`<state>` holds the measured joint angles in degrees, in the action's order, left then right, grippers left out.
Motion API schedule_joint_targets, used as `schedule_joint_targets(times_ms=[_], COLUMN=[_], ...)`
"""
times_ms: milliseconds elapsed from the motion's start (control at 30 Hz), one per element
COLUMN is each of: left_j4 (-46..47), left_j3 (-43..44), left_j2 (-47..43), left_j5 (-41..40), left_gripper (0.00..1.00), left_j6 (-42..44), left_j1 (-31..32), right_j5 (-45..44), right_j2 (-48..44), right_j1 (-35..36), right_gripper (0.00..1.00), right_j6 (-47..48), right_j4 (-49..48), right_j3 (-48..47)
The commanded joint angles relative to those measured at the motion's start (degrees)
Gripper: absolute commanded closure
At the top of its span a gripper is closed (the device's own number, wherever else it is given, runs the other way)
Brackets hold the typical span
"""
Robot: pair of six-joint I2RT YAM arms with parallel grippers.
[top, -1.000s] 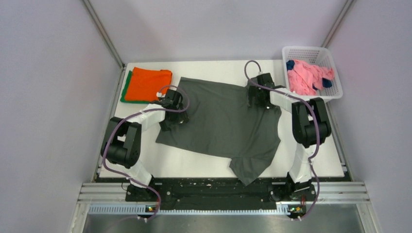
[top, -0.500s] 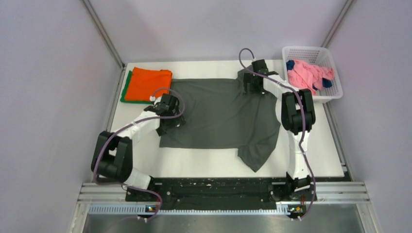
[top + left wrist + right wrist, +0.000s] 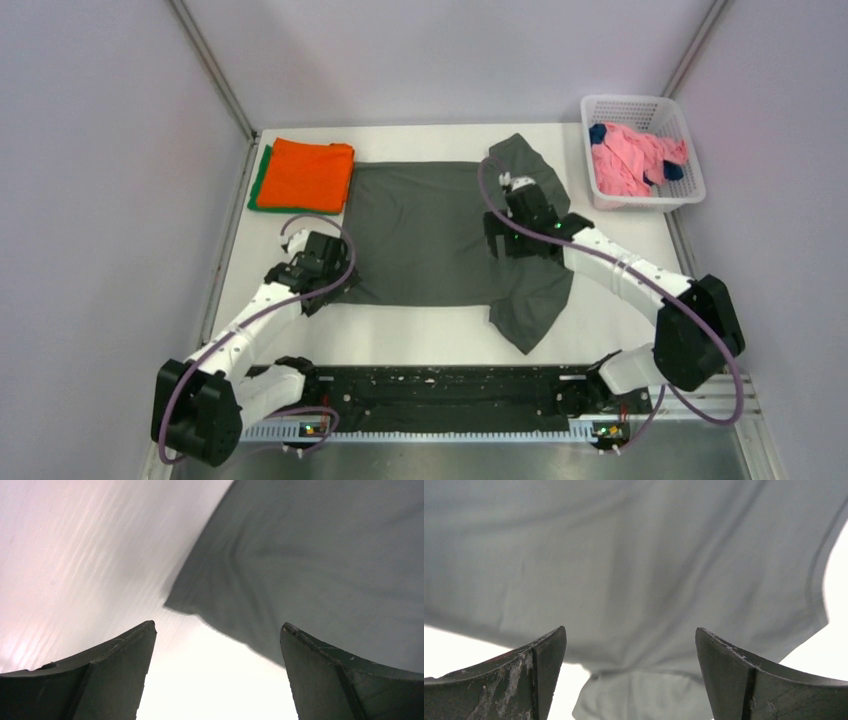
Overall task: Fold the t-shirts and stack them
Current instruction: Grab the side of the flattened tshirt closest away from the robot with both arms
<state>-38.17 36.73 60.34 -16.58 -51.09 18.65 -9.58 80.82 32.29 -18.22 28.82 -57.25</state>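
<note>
A dark olive-grey t-shirt [image 3: 420, 230] lies spread flat mid-table, its sleeves out to the right. My left gripper [image 3: 340, 283] is open and empty at the shirt's near left corner. In the left wrist view the gripper [image 3: 217, 626] frames bare table, with the shirt corner [image 3: 310, 555] just ahead. My right gripper [image 3: 497, 245] is open and empty over the shirt's right part. In the right wrist view the gripper [image 3: 630, 629] has the cloth [image 3: 624, 555] beneath and ahead of it. A folded orange t-shirt [image 3: 308, 172] lies on a folded green one [image 3: 257, 185] at the back left.
A white lattice basket [image 3: 640, 101] at the back right holds a crumpled pink t-shirt [image 3: 630, 160] and a navy one [image 3: 598, 132]. Grey walls enclose the table on three sides. A black rail [image 3: 440, 390] runs along the near edge between the arm bases.
</note>
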Motion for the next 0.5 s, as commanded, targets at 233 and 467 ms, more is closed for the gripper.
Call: schedule_joint_targets(times_ms=[233,467], left_j4=[0.42,-0.06], left_j3=[-7.62,-7.73], left_j2=[-8.52,-8.24], left_j5=[1.6,1.1], left_gripper=[0.01,0.01], left_j6=[-3.38,-3.14], left_j1=[0.11,0.14], right_j5=[-17.92,-18.61], right_j2=[-1.15,-1.5], right_j1=[18.85,18.77], right_gripper=[0.01,0.01], right_j6=[-16.88,-21.0], right_j4=[16.14,19.59], right_j3=[7.82,12.26])
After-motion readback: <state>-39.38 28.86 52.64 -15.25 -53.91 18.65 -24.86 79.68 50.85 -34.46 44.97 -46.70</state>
